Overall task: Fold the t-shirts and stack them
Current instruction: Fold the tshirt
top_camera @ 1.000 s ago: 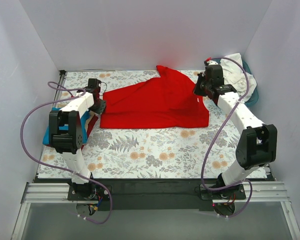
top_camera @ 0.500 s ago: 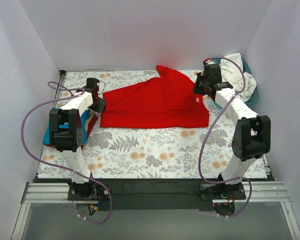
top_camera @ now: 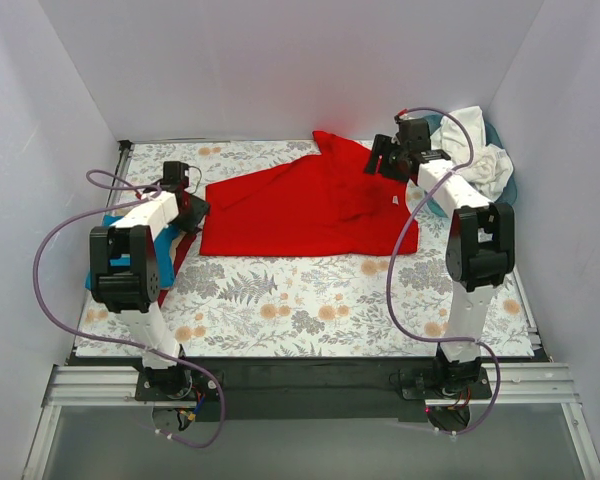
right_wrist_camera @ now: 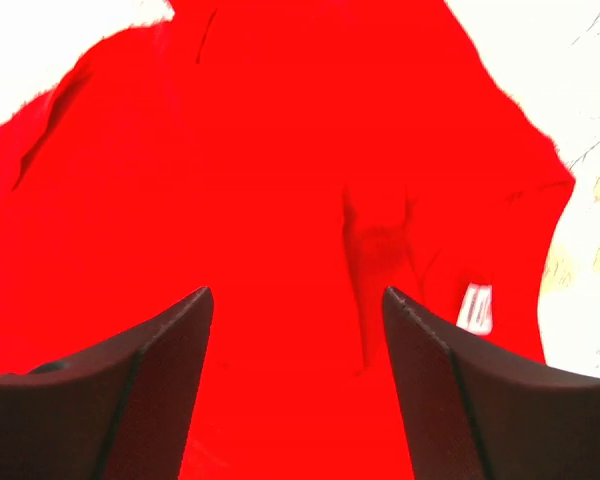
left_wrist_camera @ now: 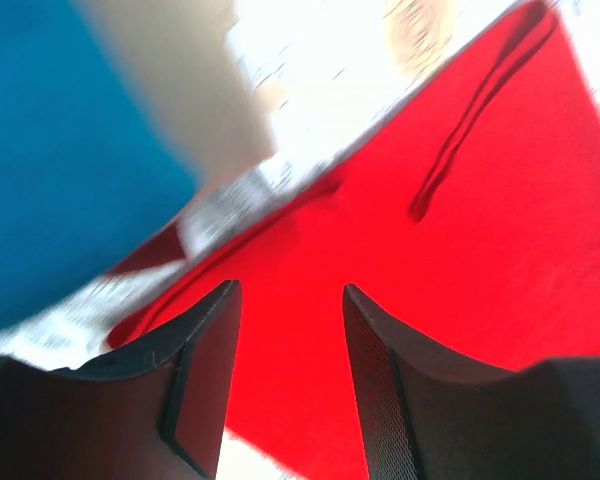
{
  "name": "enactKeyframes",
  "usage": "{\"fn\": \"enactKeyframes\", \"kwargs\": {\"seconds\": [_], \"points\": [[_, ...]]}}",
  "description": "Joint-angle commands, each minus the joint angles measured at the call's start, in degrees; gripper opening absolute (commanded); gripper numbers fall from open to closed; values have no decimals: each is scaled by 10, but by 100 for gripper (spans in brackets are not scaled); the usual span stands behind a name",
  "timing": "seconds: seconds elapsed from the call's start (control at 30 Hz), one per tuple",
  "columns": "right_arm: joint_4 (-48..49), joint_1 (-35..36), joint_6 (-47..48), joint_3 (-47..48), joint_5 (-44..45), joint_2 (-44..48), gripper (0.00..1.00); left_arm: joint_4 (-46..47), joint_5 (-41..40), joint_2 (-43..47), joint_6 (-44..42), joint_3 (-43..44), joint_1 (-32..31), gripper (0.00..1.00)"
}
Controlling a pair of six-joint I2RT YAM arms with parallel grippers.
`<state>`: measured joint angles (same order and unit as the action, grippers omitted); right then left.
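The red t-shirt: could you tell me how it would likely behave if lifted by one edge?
Probably floppy: the red t-shirt lies flat with soft creases, so it would likely sag from a pinch. Pushed, it may bunch up rather than slide whole. It looks thin, so probably light.

white arms (top_camera: 148,213) with black joints (top_camera: 120,262), purple cables (top_camera: 38,262), black tools (left_wrist_camera: 290,290).

One red t-shirt (top_camera: 300,210), one dark red t-shirt, one blue t-shirt (left_wrist_camera: 60,150), one teal basket (top_camera: 511,188), white t-shirts (top_camera: 480,155) bunched beyond counting.
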<state>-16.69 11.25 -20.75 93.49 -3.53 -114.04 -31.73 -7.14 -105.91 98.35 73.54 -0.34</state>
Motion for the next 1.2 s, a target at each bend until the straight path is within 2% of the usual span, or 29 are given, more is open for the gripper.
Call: {"fn": "enactKeyframes", "kwargs": {"seconds": [0.0, 0.1, 0.23, 0.27, 0.33, 0.37, 0.47, 0.6, 0.67, 0.77, 0.83, 1.17], "points": [[-19, -18, 0, 63, -15, -14, 76, -24, 1, 91, 2, -41, -4, 44], [-34, -19, -10, 32, -5, 28, 76, -70, -44, 139, 35, -88, -7, 45], [-34, -18, -32, -113, 21, 164, 72, -75, -66, 194, 55, -161, -8, 45], [-27, -19, -35, -182, 26, 188, 71, -61, -62, 201, 56, -170, -8, 45], [-10, -20, -48, -246, 28, 252, 68, -49, -48, 200, 53, -183, -8, 45], [-1, -20, -51, -299, 26, 271, 68, -48, -36, 195, 51, -183, -9, 45], [14, -25, -55, -375, 28, 319, 65, -30, -32, 177, 56, -190, -8, 43], [34, -54, -61, -423, -3, 335, 59, -4, -34, 152, 60, -191, -8, 42], [47, -67, -59, -431, -14, 332, 57, 31, -30, 139, 52, -192, -8, 37], [61, -78, -61, -440, -25, 314, 56, 48, -10, 120, 52, -190, -8, 34], [72, -84, -63, -445, -34, 298, 56, 54, -3, 98, 60, -196, -8, 27], [83, -92, -61, -461, -7, 277, 59, 45, -17, 91, 62, -197, -8, 11]]}}
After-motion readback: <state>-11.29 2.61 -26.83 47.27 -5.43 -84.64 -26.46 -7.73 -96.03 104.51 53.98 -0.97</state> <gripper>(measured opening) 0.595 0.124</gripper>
